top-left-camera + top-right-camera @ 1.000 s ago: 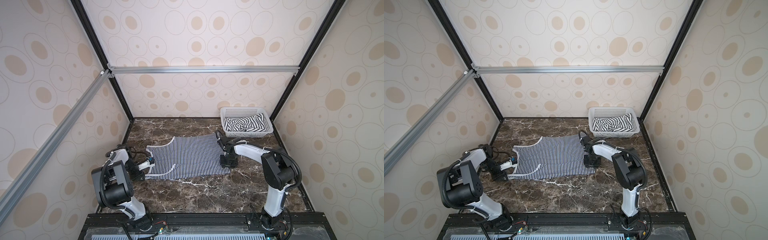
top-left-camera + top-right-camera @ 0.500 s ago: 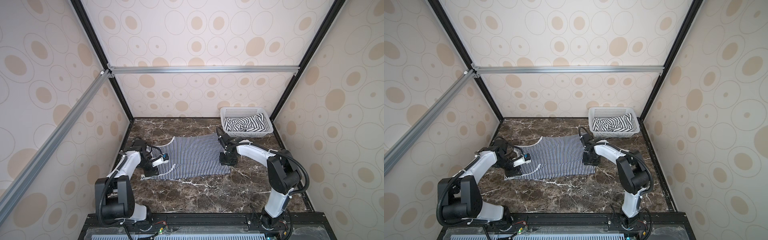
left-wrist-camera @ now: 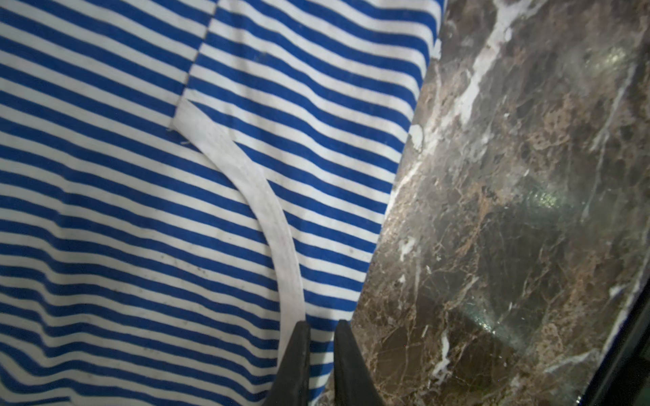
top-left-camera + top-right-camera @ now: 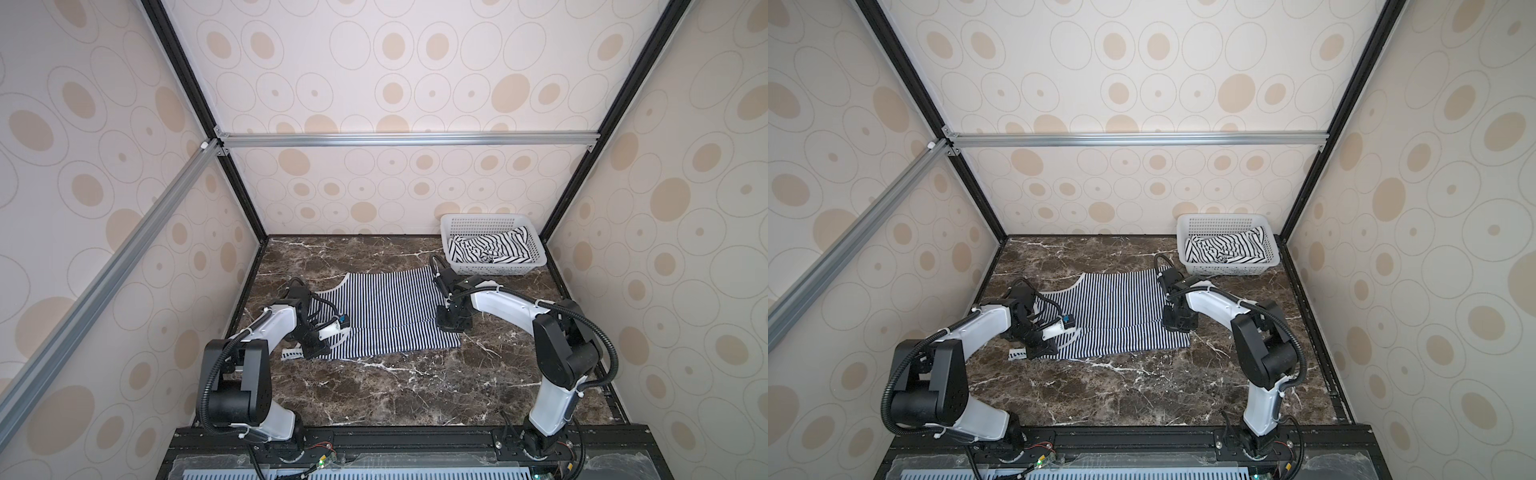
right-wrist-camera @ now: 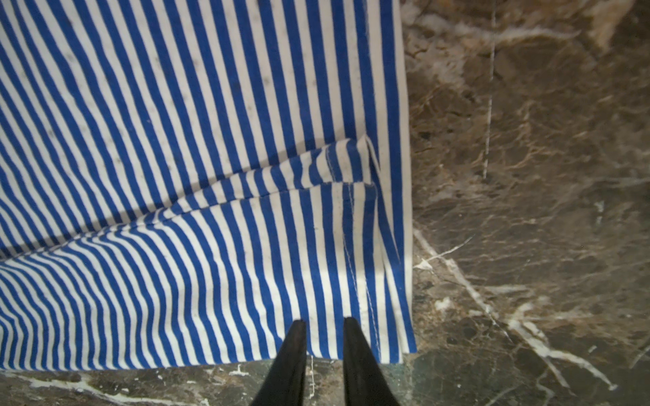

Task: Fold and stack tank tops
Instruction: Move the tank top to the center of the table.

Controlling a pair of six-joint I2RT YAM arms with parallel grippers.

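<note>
A tank top (image 4: 390, 316) (image 4: 1117, 316) with dense narrow dark-and-white stripes lies spread flat on the marble table. My left gripper (image 4: 318, 347) (image 3: 322, 327) is down at its near armhole edge. The jaws are nearly together, with striped cloth beside the white binding (image 3: 253, 189) caught between them. My right gripper (image 4: 453, 324) (image 5: 323, 323) is down on the hem side; its fingertips (image 5: 297, 330) straddle the cloth's edge with a narrow gap, and a grip does not show. A second tank top (image 4: 490, 249) (image 4: 1225, 247), white with wider stripes, lies crumpled in the basket.
The white perforated basket (image 4: 490, 218) stands in the back right corner, close behind the right arm. Bare brown marble (image 4: 395, 395) stretches between the cloth and the front rail. Patterned walls and black frame posts close in on three sides.
The left arm moved inward along the cloth's near left edge. Both grippers' jaws have narrowed. The right gripper stayed almost in place at the hem.
</note>
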